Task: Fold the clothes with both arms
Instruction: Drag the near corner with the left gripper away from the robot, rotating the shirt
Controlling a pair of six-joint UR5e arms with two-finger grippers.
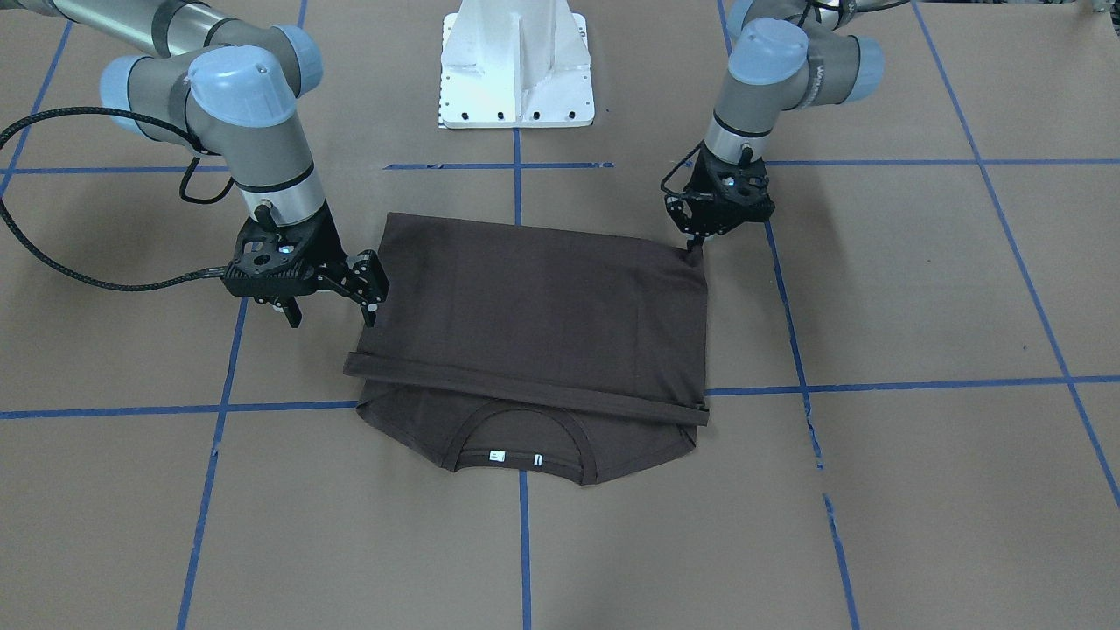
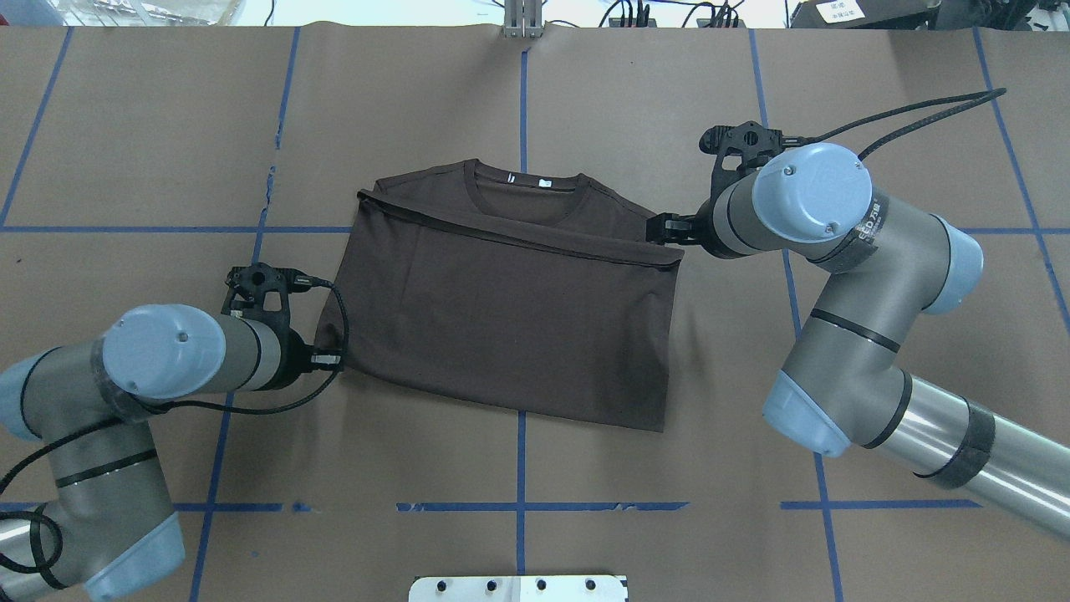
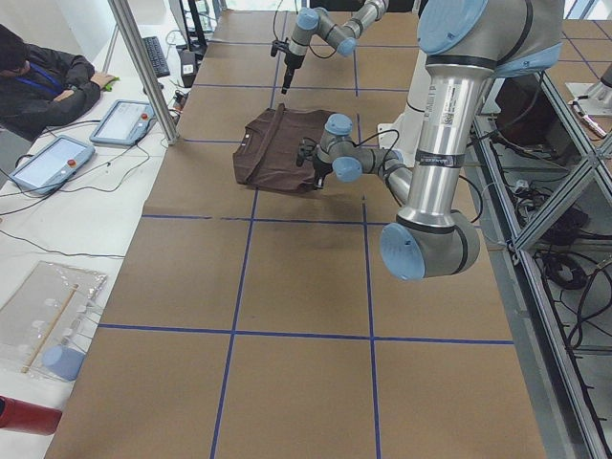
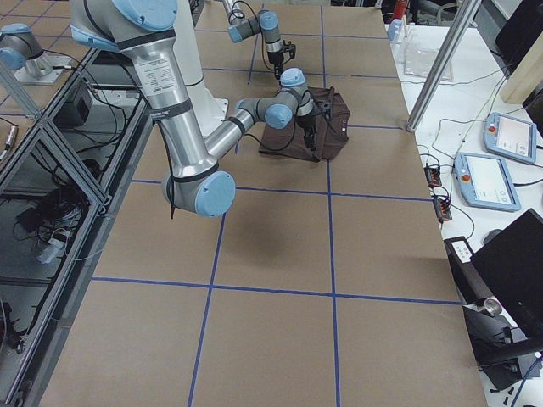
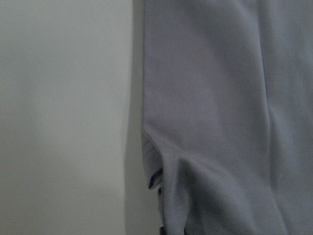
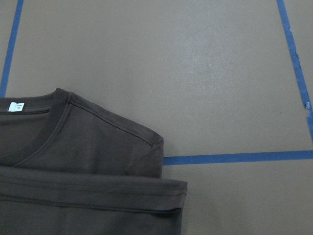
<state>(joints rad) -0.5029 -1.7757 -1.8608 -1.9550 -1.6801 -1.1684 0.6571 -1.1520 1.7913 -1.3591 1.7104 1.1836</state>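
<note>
The brown paper-covered surface (image 1: 875, 289) is marked into squares by blue tape lines (image 1: 875, 383), and the white pedestal (image 1: 516, 61) stands at its robot-side edge. Both arms reach in from either side of it: the right arm (image 1: 254, 131) bends down on one side of the cloth and the left arm (image 1: 787, 61) on the other.

Between them the dark brown T-shirt (image 1: 534, 306) lies flat near the middle of the surface, folded once. Its bottom half is laid over the chest, so the hem runs as a slightly slanted band just short of the neckline, and the sleeves are tucked out of sight.

The right end effector (image 1: 332, 315) hovers well above the table by the shirt's side edge with its two fingers spread wide and nothing between them. One finger is above the cloth's edge, the other out over bare paper. Its wrist view shows only the shoulder and the hem corner lying loose.

The left end effector (image 1: 696, 249) is pinched closed on the folded corner at the opposite side — fingertips together on the cloth. In its wrist view the fabric puckers toward the grip.

The ribbed collar (image 1: 525, 433) shows beyond the hem, on the side away from the robot, with the white neck tags (image 1: 499, 455) inside it.
</note>
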